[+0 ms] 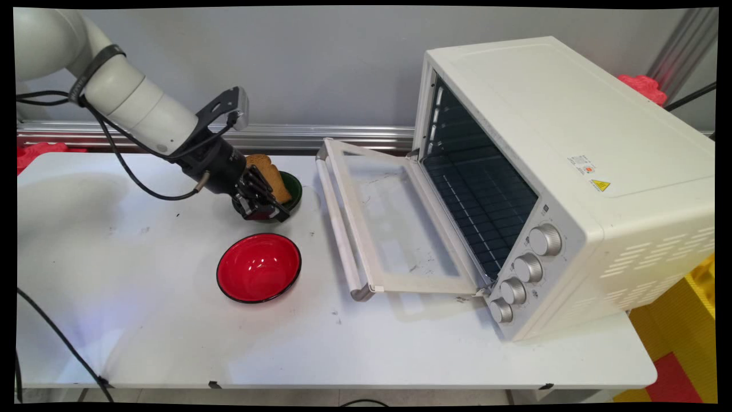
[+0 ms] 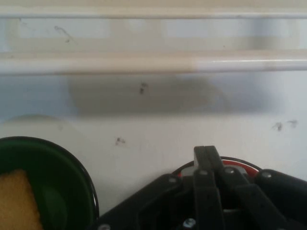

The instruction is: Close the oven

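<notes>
Nearest the table's (image 1: 143, 320) front edge, left of centre: red bowl (image 1: 258, 267), black rim, upright, nothing in it. It sits apart from everything else.

Just behind it is the gripper (image 1: 280, 214), reaching in from the upper left on the white arm (image 1: 143, 109), w/ black cables (image 1: 131, 177) looping under the wrist. It's low, tilted down toward the table's right side. Fingers look pressed together, seen in the hand view (image 2: 206, 155) as one narrow black stack. A thin red sliver shows just behind them there; can't tell what it is. Nothing visibly clamped.

Right against the gripper's far side is the green bowl (image 1: 294, 189), partly hidden by the linkage. A piece of toasted bread (image 1: 273, 174) leans tilted in it, top end sticking up above the rim. The hand view has the bowl (image 2: 72, 182) at bottom left w/ a bread corner (image 2: 17, 201) inside, beside the fingers, not between them.

Right of both bowls, the toaster oven's door (image 1: 400, 229) hangs fully open, glass flat, its bar handle (image 1: 337, 223) toward the bowls, near the green one but not touching. The handle (image 2: 153, 62) runs across the top of the hand view.

Cream oven (image 1: 572, 143) fills the table's right end, dark cavity open, four silver knobs (image 1: 527, 267) down the front corner.

Along the far edge, a metal rail (image 1: 320, 137) runs at the foot of the grey wall.
</notes>
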Action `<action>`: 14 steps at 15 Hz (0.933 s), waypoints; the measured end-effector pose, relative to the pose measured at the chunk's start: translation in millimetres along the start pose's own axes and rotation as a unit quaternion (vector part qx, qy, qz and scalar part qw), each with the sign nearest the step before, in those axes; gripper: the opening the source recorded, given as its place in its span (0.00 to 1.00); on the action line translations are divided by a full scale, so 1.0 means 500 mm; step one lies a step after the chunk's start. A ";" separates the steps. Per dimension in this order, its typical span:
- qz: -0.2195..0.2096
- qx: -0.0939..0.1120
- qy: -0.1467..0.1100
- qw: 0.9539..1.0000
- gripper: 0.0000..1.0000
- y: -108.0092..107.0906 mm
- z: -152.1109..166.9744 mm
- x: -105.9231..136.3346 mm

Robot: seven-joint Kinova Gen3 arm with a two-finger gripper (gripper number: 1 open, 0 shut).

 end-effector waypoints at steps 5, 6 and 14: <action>0.001 -0.003 0.006 1.000 0.00 -0.004 0.029 -0.007; 0.002 -0.004 0.008 1.000 0.00 -0.005 0.037 -0.010; 0.018 -0.008 0.033 0.999 0.00 -0.023 0.122 -0.033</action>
